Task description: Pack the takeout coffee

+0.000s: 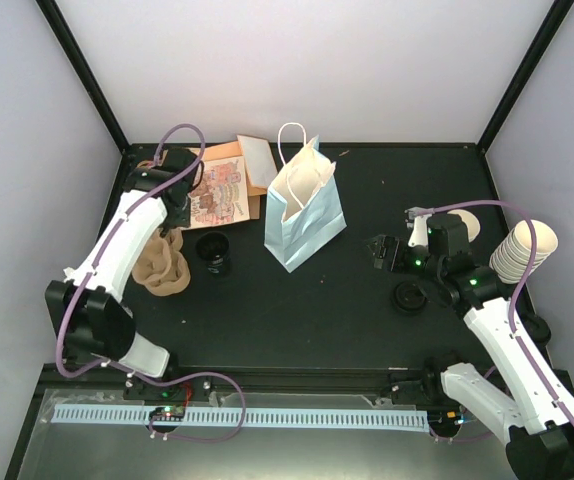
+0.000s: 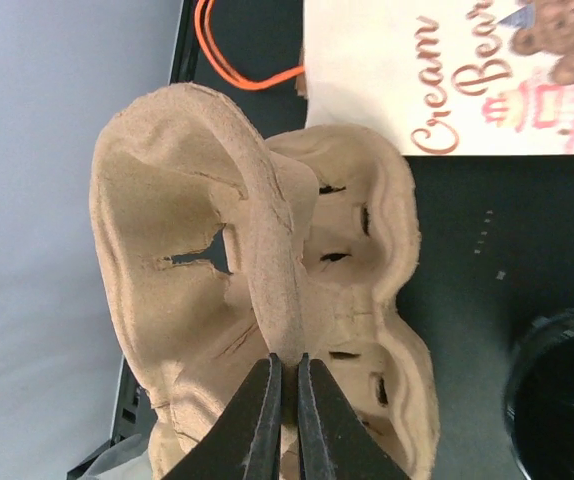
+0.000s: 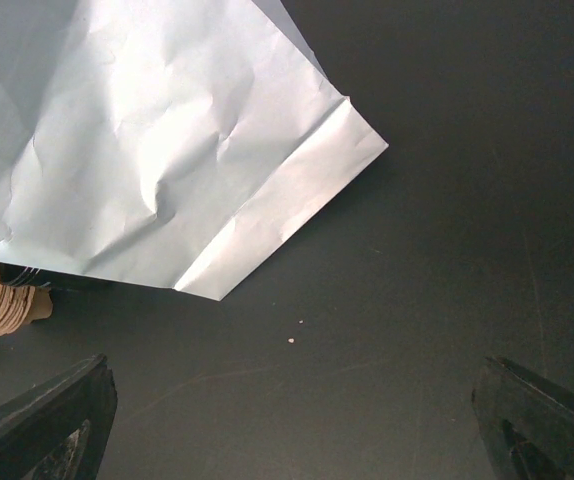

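The left gripper (image 2: 285, 365) is pinching the outer rim of the brown cup carrier (image 2: 167, 230), pressed tight on it, so I think the carrier is being set ready. The takeout coffee (image 1: 213, 250) stands just beside it, not yet packed. Next the cup must go in upright. The left arm reaches far out and bends down; the right gripper (image 1: 379, 252) hangs spread wide near the blue bag (image 1: 305, 215)
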